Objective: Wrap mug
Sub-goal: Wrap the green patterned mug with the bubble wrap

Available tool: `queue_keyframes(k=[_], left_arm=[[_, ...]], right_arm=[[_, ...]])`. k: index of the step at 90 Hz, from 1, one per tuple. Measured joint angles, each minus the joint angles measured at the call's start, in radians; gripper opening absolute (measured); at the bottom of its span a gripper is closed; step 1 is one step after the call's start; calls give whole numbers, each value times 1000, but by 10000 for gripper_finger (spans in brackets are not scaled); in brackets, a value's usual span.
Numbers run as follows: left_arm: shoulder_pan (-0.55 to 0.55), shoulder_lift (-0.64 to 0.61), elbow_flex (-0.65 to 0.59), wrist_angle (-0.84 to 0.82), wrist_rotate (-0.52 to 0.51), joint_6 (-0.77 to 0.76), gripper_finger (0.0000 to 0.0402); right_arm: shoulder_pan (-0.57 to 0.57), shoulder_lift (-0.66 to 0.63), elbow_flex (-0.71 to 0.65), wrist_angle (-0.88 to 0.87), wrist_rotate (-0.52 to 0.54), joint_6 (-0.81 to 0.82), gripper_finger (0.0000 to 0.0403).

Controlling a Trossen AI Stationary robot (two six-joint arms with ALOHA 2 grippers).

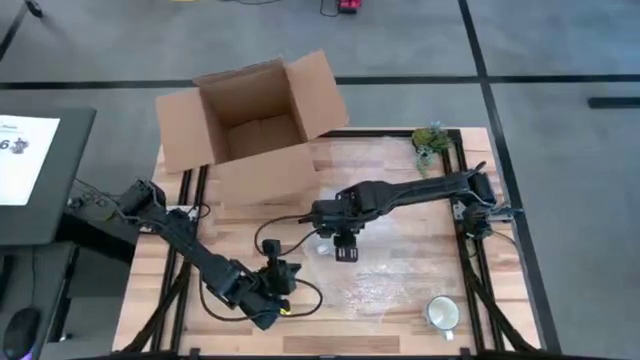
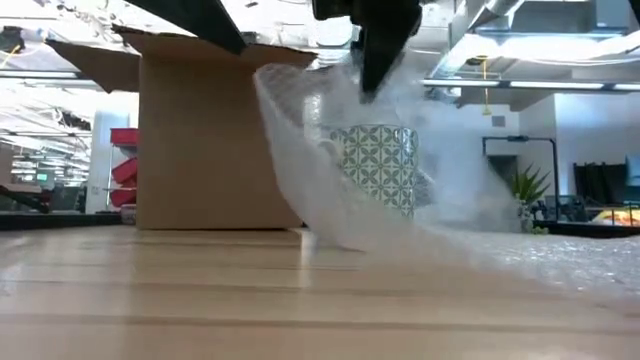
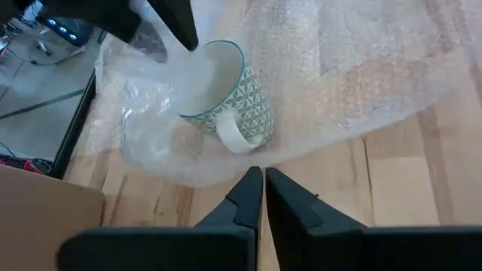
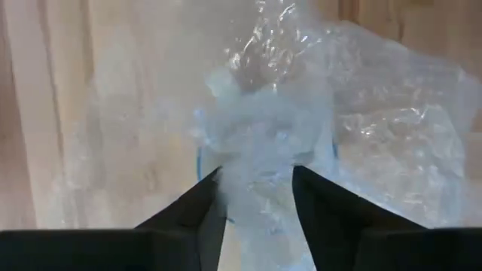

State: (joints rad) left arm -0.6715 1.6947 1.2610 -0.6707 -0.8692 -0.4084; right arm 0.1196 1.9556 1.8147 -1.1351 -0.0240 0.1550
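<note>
Bubble wrap point(image 2: 400, 215) is bunched between the right gripper's point(image 4: 256, 197) parted fingers at frame centre, draped over the patterned mug point(image 3: 233, 98); the fold should carry fully across the mug before release, so the sheet doesn't spring back. Left gripper point(image 3: 263, 197), fingers pressed together, waits lower-left in the high view. Film blurs the mug's rim and base, and a second mug point(image 1: 443, 313) lower right is plainly visible.

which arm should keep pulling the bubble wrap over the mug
Right. The right gripper already pinches the bubble wrap above the patterned mug. The left gripper sits shut, short of the sheet's edge.
</note>
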Motion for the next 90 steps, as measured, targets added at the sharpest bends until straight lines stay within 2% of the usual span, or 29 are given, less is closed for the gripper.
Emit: queue_keyframes(k=[17,35,60,76,90], left_arm=[[-9,0,0,0,0,-1,0],[-11,-1,0,2,0,-4,0],[-12,-1,0,7,1,-4,0],[-14,-1,0,7,5,-4,0],[-16,-1,0,7,6,-4,0]], right_arm=[[-23,70,-109,111,-1,-4,78],[-45,173,-119,153,-12,-45,50],[-34,167,-65,100,-5,-60,77],[-29,77,-6,49,1,-53,105],[-21,30,10,-5,1,-32,113]])
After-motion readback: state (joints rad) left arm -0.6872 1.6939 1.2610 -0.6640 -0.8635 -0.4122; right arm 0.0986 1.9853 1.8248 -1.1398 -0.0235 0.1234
